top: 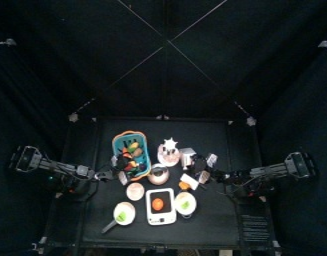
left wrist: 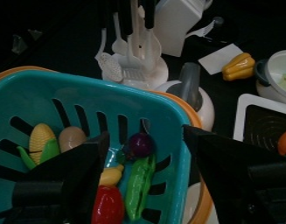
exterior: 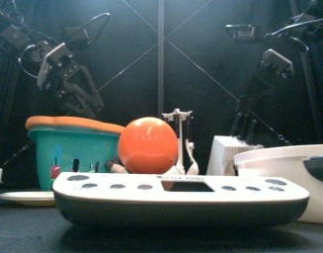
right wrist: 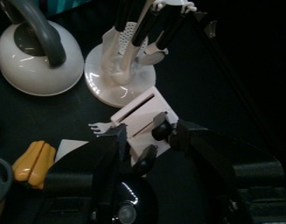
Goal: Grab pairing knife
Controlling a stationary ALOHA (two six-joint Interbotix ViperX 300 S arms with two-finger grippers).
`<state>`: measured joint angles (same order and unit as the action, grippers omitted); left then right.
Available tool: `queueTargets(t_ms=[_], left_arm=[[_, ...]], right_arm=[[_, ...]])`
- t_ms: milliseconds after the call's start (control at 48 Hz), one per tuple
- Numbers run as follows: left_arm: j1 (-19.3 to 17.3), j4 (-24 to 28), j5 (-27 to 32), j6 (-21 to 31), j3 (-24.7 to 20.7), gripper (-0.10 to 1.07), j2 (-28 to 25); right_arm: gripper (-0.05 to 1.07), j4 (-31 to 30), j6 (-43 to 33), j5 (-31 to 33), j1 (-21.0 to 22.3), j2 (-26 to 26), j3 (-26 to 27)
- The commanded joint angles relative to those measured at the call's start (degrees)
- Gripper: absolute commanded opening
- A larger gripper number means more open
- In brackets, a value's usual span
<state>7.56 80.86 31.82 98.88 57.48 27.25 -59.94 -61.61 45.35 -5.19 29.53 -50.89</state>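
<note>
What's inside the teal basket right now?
The teal basket holds toy food: corn, a purple piece, a green pod and something red. The left gripper hides whatever lies beneath its jaws.

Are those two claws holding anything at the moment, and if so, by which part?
Nothing is held. The left gripper hangs open over the teal basket; the right gripper is open above the white knife block.
</note>
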Motion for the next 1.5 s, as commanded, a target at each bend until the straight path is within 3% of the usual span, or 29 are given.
queueTargets(t_ms=[0, 542, 938, 1208, 1333, 1479], left_arm=[[-0.2, 0.0, -0.1, 0.1, -0.7, 0.99, 0.1], [-0.2, -1.1, -0.1, 0.1, 0.1, 0.99, 0.2], [-0.2, -1.4, -0.1, 0.1, 0.0, 0.99, 0.1], [-0.2, -1.8, -0.1, 0.1, 0.1, 0.99, 0.2], [-0.2, -1.8, -0.1, 0.1, 0.1, 0.99, 0.1], [-0.2, -1.8, -0.1, 0.2, 0.0, 0.99, 0.1]], right_arm=[[0.85, -0.5, -0.1, -0.1, 0.8, 0.0, 0.5], [0.85, 3.4, -0.4, 3.9, -1.1, 3.9, -0.3], [0.85, 20.7, -2.5, 5.4, -2.7, 2.9, 1.5], [0.85, 21.4, -13.1, 9.2, -4.0, 0.8, 5.5], [0.85, 18.5, -19.4, 14.8, -5.9, 0.5, 6.6], [0.85, 15.1, -27.5, 16.2, -8.1, -0.6, 6.0]])
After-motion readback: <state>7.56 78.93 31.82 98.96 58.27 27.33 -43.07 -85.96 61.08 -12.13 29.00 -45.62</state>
